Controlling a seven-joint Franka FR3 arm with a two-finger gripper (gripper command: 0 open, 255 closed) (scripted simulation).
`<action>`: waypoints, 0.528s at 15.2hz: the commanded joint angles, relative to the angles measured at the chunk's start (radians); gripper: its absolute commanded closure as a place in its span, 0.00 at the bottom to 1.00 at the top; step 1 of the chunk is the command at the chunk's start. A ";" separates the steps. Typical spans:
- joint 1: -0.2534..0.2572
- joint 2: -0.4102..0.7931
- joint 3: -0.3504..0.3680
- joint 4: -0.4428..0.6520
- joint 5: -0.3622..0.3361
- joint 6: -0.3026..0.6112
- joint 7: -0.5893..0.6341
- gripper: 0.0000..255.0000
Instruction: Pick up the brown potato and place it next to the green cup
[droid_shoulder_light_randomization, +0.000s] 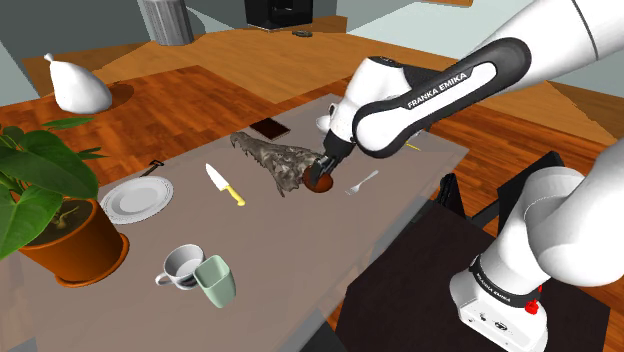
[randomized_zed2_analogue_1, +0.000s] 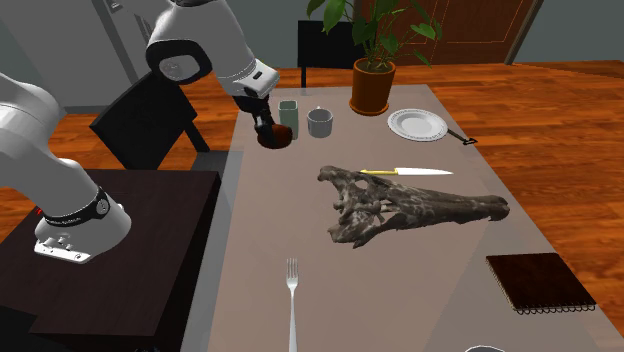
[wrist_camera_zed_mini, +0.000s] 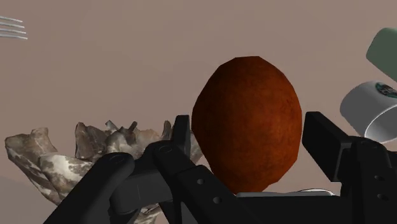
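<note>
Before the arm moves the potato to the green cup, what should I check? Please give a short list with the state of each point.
1. Potato held by the tool: ok, the fingers clasp it from both sides.
2. Potato clear of the table: cannot tell.
3. Green cup upright: ok, it stands right beside the white mug.
4. Bare table next to the cup: ok, on the side away from the mug.
5. Potato next to the cup: not ok; in the shoulder view it is by the skull, well away from the cup.
</note>
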 joint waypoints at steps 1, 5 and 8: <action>0.013 -0.022 0.042 -0.022 -0.013 0.008 0.069 1.00; 0.040 -0.036 0.136 -0.039 -0.038 0.023 0.210 1.00; 0.057 -0.035 0.209 -0.037 -0.060 0.030 0.319 1.00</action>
